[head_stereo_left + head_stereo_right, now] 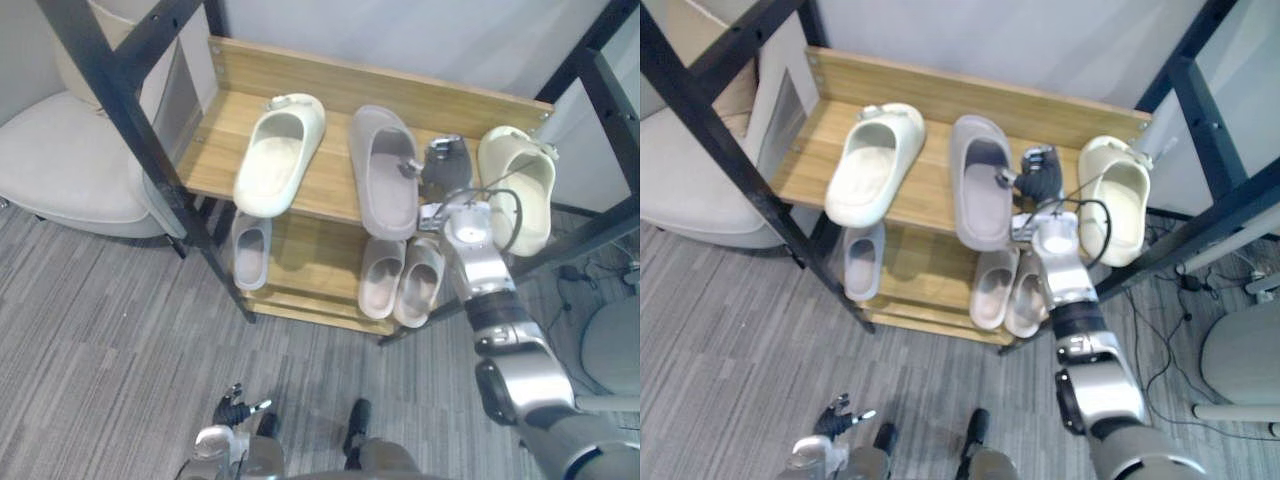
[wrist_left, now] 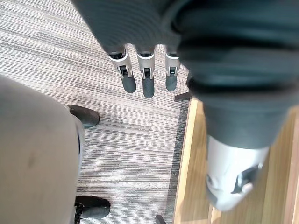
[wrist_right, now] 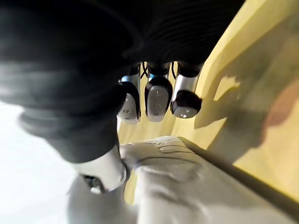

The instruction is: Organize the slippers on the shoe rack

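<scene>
While the left hand [image 1: 235, 408] hangs low over the grey carpet [image 1: 110, 330] with its fingers [image 2: 145, 80] straight and holding nothing, all the work is up on the shoe rack [image 1: 330, 85]. The right hand [image 1: 445, 168] sits over the top shelf, in the gap between the grey slipper [image 1: 385, 170] and the cream slipper on the right [image 1: 520, 185]. From its own wrist, the fingers [image 3: 156, 100] are loosely bent above the bare wood and wrap around nothing. The thumb [image 3: 105, 170] lies against the grey slipper's side, by the strap. I'd call that a touch, not a grip.

The top shelf also carries another cream slipper on the left [image 1: 278, 155], angled, its heel out past the front edge. The grey one overhangs the front too. Below, a lone greyish slipper [image 1: 250, 250] stands at the left and a pale pair [image 1: 400, 278] stands side by side at the right.

My guess is that the cream slipper on the right is being dealt with. Next, the hand needs a proper hold on its strap or side wall. Then it must move right to the cream one, leaving the grey slipper where it is.
</scene>
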`<state>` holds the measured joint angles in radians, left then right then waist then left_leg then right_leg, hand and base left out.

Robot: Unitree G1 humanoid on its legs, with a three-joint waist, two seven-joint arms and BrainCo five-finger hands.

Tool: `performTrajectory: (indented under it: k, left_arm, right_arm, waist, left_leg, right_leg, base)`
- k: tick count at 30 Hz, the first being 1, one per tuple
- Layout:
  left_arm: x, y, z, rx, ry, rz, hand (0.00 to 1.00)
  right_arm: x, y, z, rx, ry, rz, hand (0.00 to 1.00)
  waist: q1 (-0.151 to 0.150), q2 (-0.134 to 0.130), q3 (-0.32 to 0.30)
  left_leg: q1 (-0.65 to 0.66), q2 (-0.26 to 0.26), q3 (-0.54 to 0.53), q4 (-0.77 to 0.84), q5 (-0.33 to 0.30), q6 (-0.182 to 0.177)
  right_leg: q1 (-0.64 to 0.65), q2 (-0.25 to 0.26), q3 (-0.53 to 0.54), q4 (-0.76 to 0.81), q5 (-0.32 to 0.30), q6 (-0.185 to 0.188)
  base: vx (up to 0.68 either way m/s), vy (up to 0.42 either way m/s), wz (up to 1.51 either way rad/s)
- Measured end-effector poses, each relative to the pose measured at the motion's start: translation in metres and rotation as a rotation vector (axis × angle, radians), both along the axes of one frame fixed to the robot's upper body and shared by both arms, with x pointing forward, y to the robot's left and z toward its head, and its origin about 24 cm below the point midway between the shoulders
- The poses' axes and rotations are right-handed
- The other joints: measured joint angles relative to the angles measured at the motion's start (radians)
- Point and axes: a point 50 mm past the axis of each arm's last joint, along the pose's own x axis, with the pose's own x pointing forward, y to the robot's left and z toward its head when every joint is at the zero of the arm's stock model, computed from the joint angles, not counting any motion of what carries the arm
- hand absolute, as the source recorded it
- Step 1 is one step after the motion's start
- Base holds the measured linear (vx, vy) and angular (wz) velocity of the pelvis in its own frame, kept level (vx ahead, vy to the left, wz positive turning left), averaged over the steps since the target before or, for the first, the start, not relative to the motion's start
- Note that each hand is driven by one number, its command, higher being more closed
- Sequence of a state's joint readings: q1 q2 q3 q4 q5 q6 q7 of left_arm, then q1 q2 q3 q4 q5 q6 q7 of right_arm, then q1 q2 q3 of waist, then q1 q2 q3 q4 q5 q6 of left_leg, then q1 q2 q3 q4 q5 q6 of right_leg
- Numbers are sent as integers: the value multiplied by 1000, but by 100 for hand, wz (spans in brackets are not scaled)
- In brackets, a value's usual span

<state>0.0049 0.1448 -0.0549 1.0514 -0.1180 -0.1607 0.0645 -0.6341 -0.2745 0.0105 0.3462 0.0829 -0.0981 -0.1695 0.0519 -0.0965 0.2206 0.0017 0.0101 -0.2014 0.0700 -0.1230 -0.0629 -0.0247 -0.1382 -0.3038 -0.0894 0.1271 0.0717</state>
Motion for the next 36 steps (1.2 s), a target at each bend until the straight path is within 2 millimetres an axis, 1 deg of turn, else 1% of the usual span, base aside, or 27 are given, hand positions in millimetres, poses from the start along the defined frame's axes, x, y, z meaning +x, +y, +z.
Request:
performTrajectory:
  k: [1, 2, 4, 6, 7, 10, 12, 17, 18, 26, 27, 30, 31, 32, 33, 34, 35, 36]
  left_arm:
    - [0, 0, 0, 0, 1, -1, 0]
    - [-1, 0, 0, 1, 4, -1, 0]
    - [-1, 0, -1, 4, 7, -5, 0]
    - [-3, 0, -1, 13, 14, -19, 0]
    - [-3, 0, -1, 14, 14, -21, 0]
    - [-5, 0, -2, 19, 24, -32, 0]
    - [-8, 0, -4, 19, 37, -31, 0]
    - [-9, -1, -5, 22, 50, -38, 0]
    - [-11, -1, -5, 21, 54, -37, 0]
    - [-12, -1, -6, 20, 60, -37, 0]
    - [-13, -2, -6, 19, 60, -37, 0]
    - [-14, -3, -7, 17, 66, -37, 0]
    - [-14, -3, -7, 16, 66, -37, 0]
    - [-14, -4, -7, 14, 68, -36, 0]
    - [-14, -4, -7, 13, 69, -35, 0]
    - [-15, -4, -8, 14, 71, -33, 0]
    - [-15, -4, -8, 14, 71, -33, 0]
    - [-15, -4, -7, 13, 69, -32, 0]
  right_arm:
    - [-3, 0, -1, 2, -8, 0, 100]
    - [-13, -1, -4, 11, -29, -1, 100]
    - [-20, -2, -6, 18, -45, -2, 100]
    - [-33, -1, -2, 51, -105, -5, 100]
    - [-35, -1, -1, 57, -116, -6, 100]
    - [-52, -5, 3, 79, -194, -10, 100]
    - [-57, -4, 2, 85, -204, -2, 100]
    - [-58, -1, -3, 90, -191, 16, 100]
    - [-59, -2, -7, 89, -177, 13, 0]
    - [-59, -3, -11, 80, -157, 1, 0]
    - [-57, -2, -11, 57, -152, -6, 0]
    - [-42, -4, -14, -9, -98, -47, 0]
    - [-40, -4, -15, -12, -93, -50, 0]
    - [-34, -5, -14, -30, -74, -57, 0]
    - [-31, -5, -13, -37, -71, -58, 0]
    - [-21, -3, -9, -90, -55, -68, 0]
    - [-21, -3, -9, -91, -54, -68, 0]
    - [-17, -5, -5, -103, -52, -75, 0]
  waist:
    - [-1, 0, 0]
    - [-5, 0, 0]
    - [-9, 0, 0]
    - [-20, -1, -3]
    - [-20, -1, -3]
    - [-21, -1, -19]
    - [-22, 1, -34]
    - [-21, 1, -41]
    - [-21, 2, -50]
    - [-20, 6, -57]
    - [-20, 7, -57]
    - [-18, 13, -62]
    - [-17, 14, -62]
    - [-15, 19, -65]
    - [-15, 21, -66]
    - [-15, 25, -68]
    - [-15, 25, -68]
    - [-13, 25, -69]
  left_leg:
    - [0, 0, 0, 0, 0, 0]
    - [3, 0, 0, 2, 0, 0]
    - [9, 0, 1, 2, 0, 0]
    - [17, 1, 3, 2, 0, 0]
    - [17, 1, 3, 2, 0, 0]
    - [17, 3, 9, 1, 0, 0]
    - [18, 4, 14, -1, 0, 0]
    - [35, 4, 34, -8, -1, 0]
    - [38, 5, 39, -12, 0, 0]
    - [48, 8, 52, -20, -1, 0]
    - [49, 8, 52, -21, -1, 0]
    - [48, 8, 51, -21, -1, 0]
    - [48, 8, 51, -21, -1, 0]
    - [48, 8, 49, -21, -1, 0]
    - [48, 8, 48, -21, -1, 0]
    - [46, 8, 38, -21, -1, 0]
    - [46, 8, 37, -21, -1, 0]
    - [41, 8, 31, -21, 0, 0]
  right_leg:
    - [1, 0, 0, 0, 0, 0]
    - [5, 0, 0, 0, 0, 0]
    - [12, 0, 0, 0, 0, 0]
    - [19, 0, 3, 0, 0, 1]
    - [19, 0, 4, 0, 0, 1]
    - [20, 1, 5, 0, 0, 1]
    - [20, 2, 8, 0, 0, 2]
    - [24, 2, 29, 0, 2, 4]
    - [23, 3, 32, -1, 2, 4]
    - [23, 5, 43, -1, 2, 4]
    - [23, 5, 43, -1, 2, 4]
    - [23, 5, 42, -1, 2, 4]
    - [23, 5, 42, -1, 2, 4]
    - [23, 5, 41, 0, 2, 4]
    - [23, 5, 41, 0, 2, 4]
    - [23, 6, 38, 0, 1, 4]
    - [23, 6, 37, 0, 2, 4]
    - [22, 6, 32, 0, 1, 4]
  base:
    - [0, 0, 0]
    - [0, 0, 0]
    - [0, 0, 0]
    - [-29, 5, -5]
    - [-42, 4, -3]
    - [-13, 2, 0]
    - [-14, 10, -5]
    - [-9, 14, -11]
    - [-6, 11, -7]
    - [3, 8, -5]
    - [0, 0, 0]
    - [0, 0, 0]
    - [0, 0, 0]
    - [0, 0, 0]
    - [-4, 3, 4]
    - [-2, 1, 3]
    - [-4, -3, 9]
    - [-6, -2, 10]
